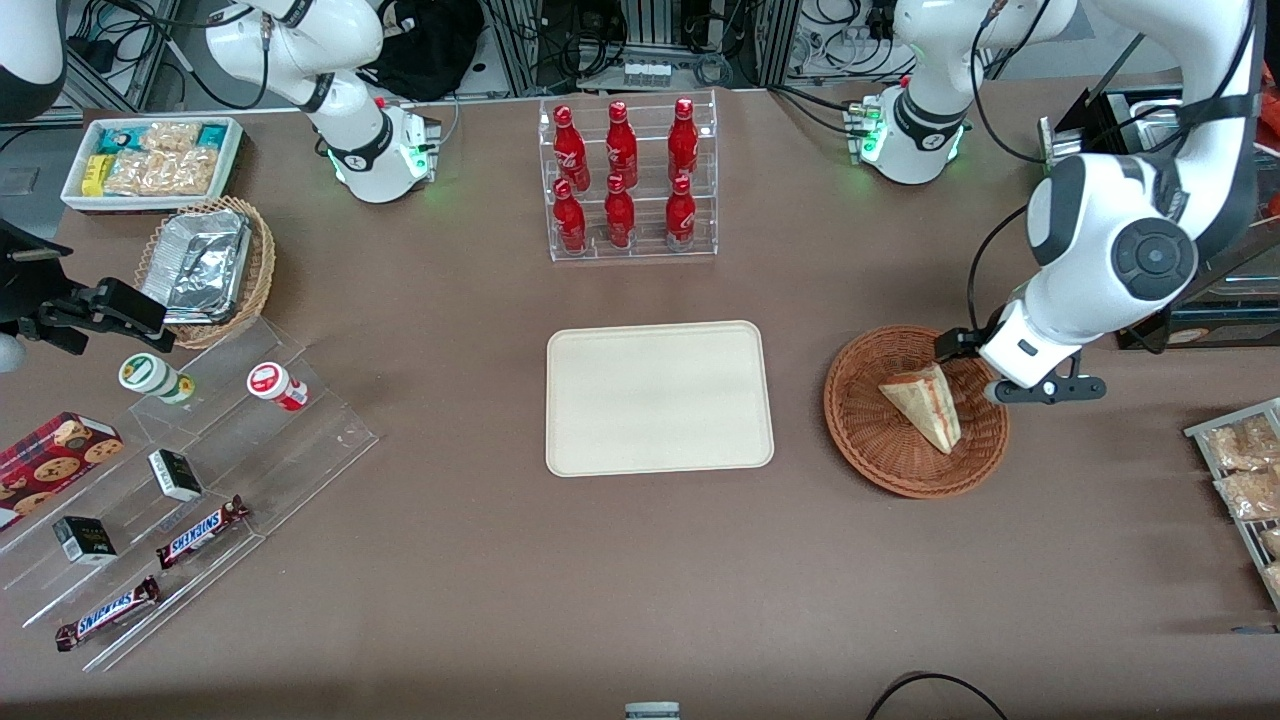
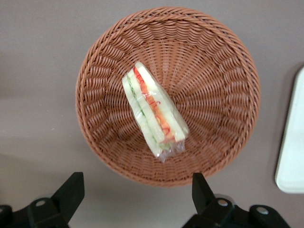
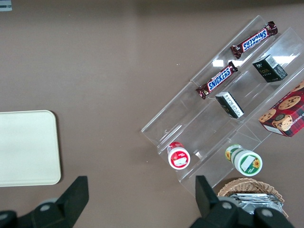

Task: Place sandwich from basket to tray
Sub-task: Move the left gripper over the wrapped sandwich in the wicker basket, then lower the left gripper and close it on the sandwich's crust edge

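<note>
Sandwich [image 1: 925, 402] in basket [image 1: 862, 428], right of centre in the front frame; tray [image 1: 659, 397] at centre, bare. Gripper [image 2: 137, 194] above basket rim, spread wide, holding nothing. Centre over the wedge, align fingers across its flat bread faces, descend, close gently.
</note>
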